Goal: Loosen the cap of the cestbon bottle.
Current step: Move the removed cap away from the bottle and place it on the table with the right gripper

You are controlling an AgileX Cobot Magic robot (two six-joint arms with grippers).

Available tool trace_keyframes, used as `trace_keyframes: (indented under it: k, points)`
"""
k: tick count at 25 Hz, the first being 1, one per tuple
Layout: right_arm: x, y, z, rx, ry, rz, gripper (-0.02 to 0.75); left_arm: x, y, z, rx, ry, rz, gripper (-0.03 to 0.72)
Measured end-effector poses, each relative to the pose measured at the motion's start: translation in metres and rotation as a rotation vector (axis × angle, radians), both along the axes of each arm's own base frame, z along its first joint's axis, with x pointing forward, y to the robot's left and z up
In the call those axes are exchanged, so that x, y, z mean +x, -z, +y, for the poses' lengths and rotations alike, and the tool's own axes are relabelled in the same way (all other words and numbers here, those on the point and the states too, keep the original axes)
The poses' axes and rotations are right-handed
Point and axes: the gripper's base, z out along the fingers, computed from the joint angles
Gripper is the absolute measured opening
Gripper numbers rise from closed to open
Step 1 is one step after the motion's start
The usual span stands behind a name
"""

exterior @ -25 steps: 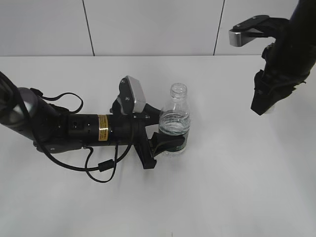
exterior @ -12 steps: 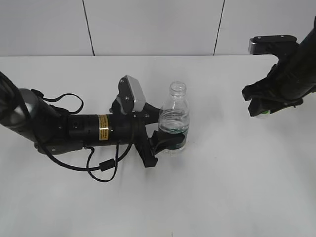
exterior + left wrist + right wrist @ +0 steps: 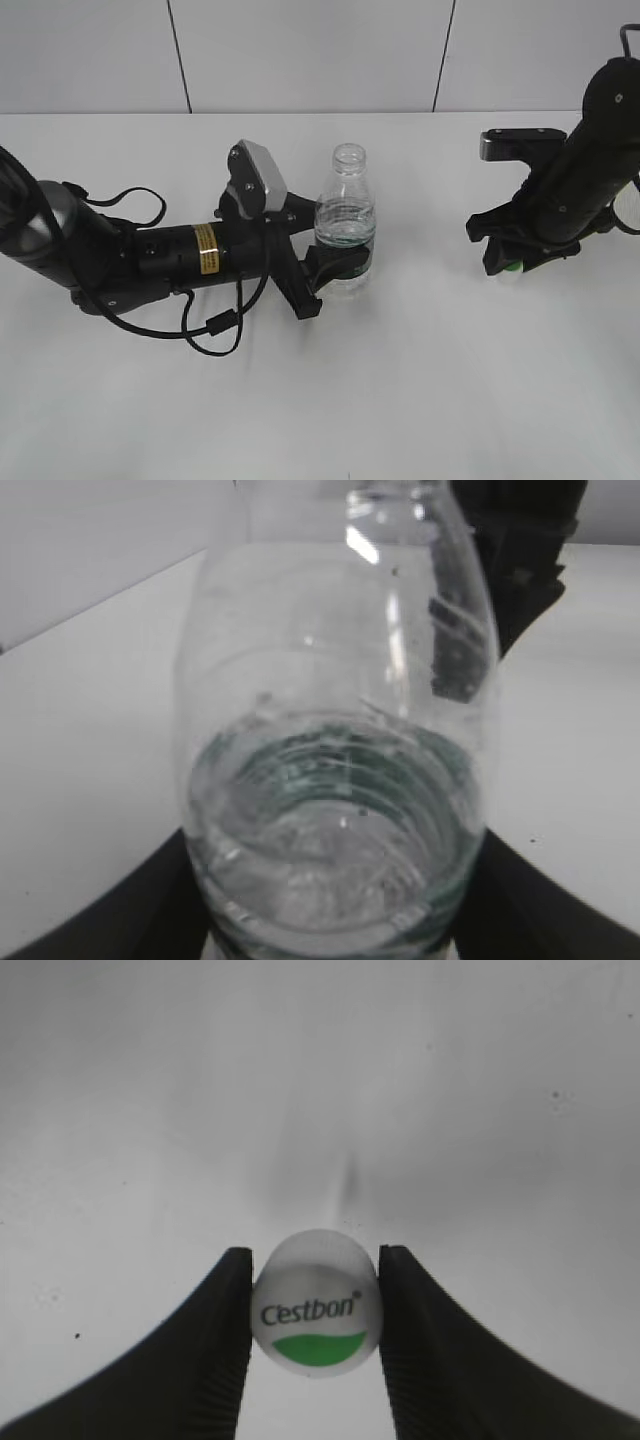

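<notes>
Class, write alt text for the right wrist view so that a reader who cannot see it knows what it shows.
A small round cap, white with a green segment and the word "Cestbon" on top, is pinched between the two black fingers of the right end effector. Behind it is only a plain white table.

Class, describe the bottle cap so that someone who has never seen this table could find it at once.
Start at the white table and go to its right side, well away from the open-necked cestbon bottle. There the right hand pinches the cap between its two black fingers. It is the only small round white disc here, printed "Cestbon" above a green segment.
</notes>
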Motion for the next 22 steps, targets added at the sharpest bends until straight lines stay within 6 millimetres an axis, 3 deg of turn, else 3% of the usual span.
trace_keyframes:
  k: [5,13,22]
  points:
    - [0.003,0.013,0.001,0.0,0.008,0.008,0.295,0.001,-0.001,0.0,-0.014,-0.008,-0.002,0.415]
    - [0.005,0.015,0.002,0.012,0.002,-0.01,0.307,0.001,-0.001,0.0,-0.017,-0.01,-0.002,0.415]
    - [0.005,0.014,0.004,0.045,0.02,-0.007,0.519,0.001,-0.002,0.0,-0.018,-0.01,-0.003,0.415]
